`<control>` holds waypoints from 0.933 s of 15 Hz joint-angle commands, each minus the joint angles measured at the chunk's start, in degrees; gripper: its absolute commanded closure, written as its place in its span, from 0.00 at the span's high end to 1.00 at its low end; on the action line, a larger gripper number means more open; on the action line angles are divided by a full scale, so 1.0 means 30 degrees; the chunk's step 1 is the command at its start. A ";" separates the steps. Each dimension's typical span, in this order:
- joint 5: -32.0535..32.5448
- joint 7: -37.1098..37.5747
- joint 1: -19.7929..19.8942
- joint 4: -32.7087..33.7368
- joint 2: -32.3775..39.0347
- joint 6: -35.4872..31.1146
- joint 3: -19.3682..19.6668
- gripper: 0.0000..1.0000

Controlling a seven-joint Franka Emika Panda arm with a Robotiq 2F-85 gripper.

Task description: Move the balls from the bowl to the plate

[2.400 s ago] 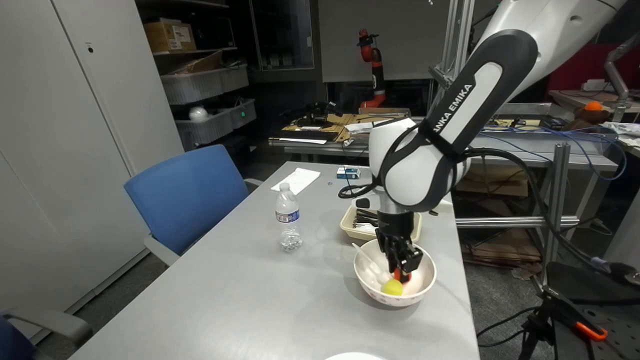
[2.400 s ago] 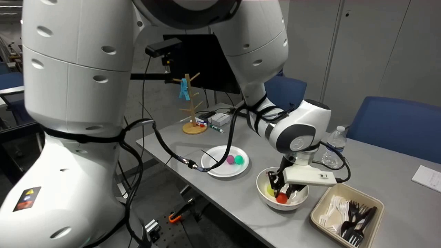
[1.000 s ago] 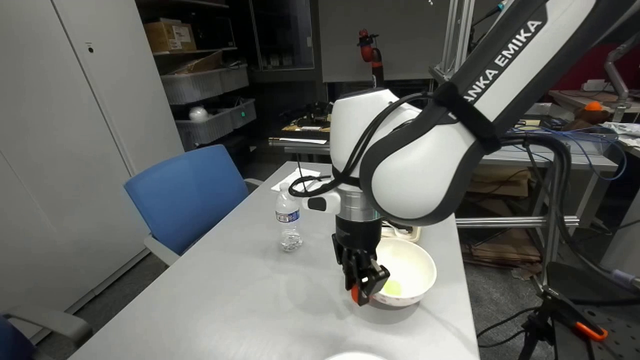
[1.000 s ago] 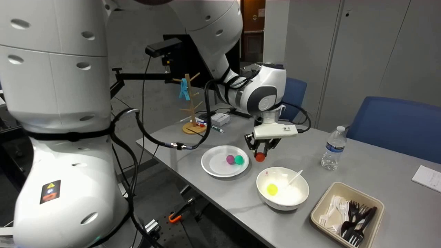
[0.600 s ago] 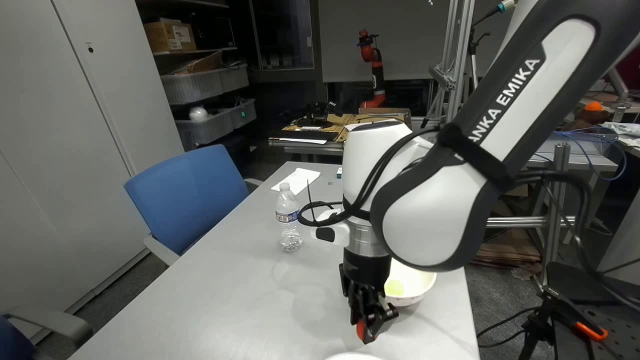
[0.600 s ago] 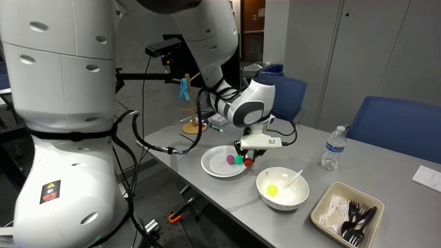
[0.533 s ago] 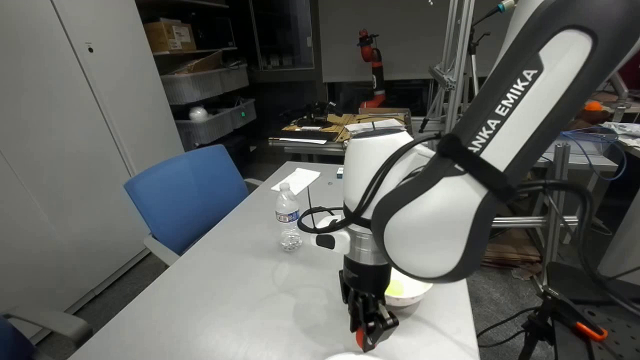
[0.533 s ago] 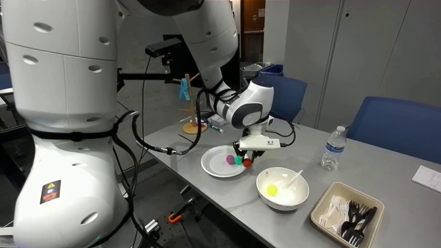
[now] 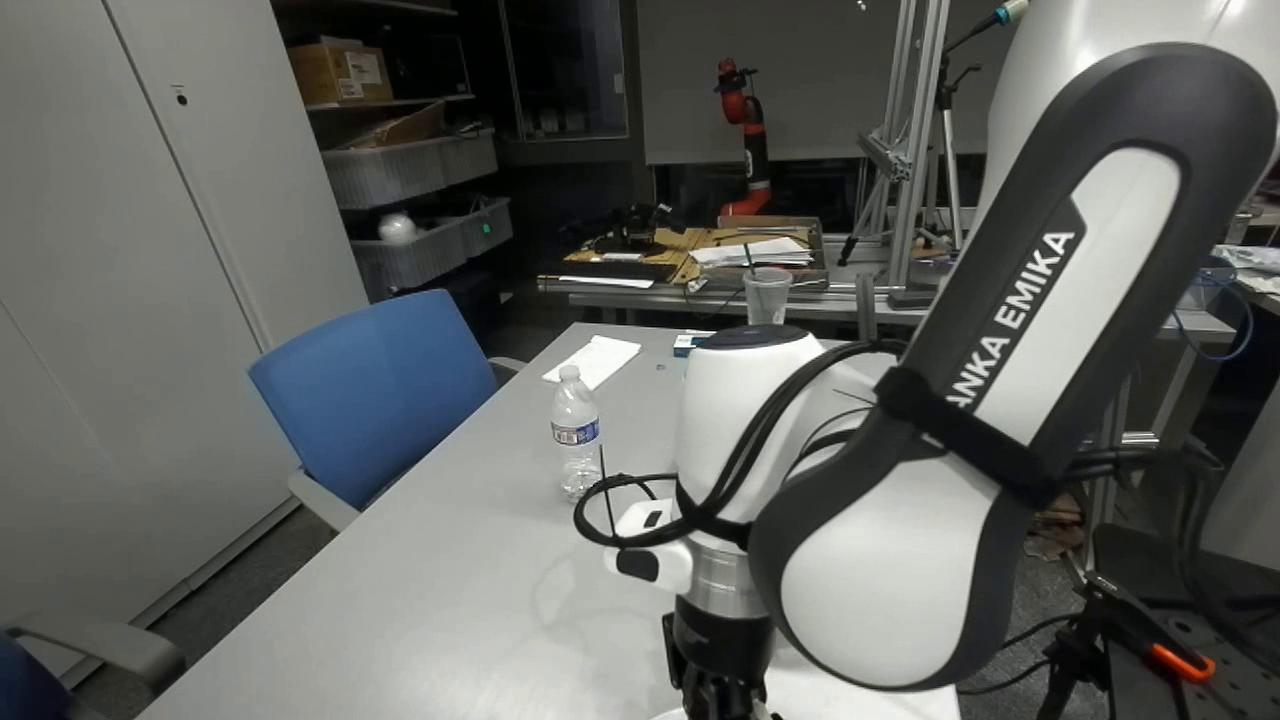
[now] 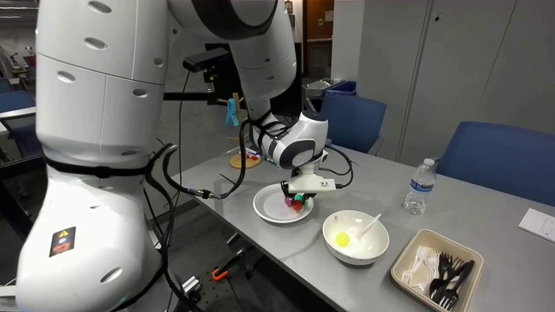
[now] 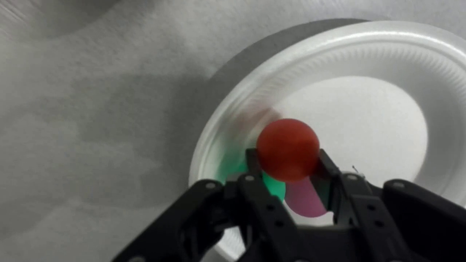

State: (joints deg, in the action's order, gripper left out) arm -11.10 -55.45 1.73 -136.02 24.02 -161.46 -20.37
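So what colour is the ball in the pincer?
Red; the ball shows best in the wrist view.

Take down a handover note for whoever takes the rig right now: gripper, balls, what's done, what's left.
Gripper: holding the red ball over the plate; can't tell if the ball touches down.
Bowl: yellow ball, plus a white utensil.
Done: green ball and pink ball on the plate.
Left: release the red ball there, then bring the yellow ball across.

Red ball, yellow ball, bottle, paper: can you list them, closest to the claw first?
In an exterior view:
1. Red ball, in the gripper.
2. Yellow ball, inside the bowl.
3. Bottle, right of the bowl.
4. Paper, far right.
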 commanded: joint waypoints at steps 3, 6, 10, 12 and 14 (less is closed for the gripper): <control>0.0568 0.0434 0.0376 0.0174 -0.0332 0.0750 -0.0446 0.79; 0.1856 0.1017 -0.0312 0.0008 -0.1486 0.2356 0.0486 0.99; 0.3073 0.1672 -0.0536 0.0075 -0.3128 0.4442 0.1234 1.00; 0.3790 0.2124 -0.0688 0.0049 -0.3855 0.4649 0.1875 1.00; 0.4512 0.2665 -0.0750 0.0054 -0.4344 0.4466 0.2569 1.00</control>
State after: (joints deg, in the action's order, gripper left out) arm -0.91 -50.61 1.19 -135.35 14.38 -149.31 -16.11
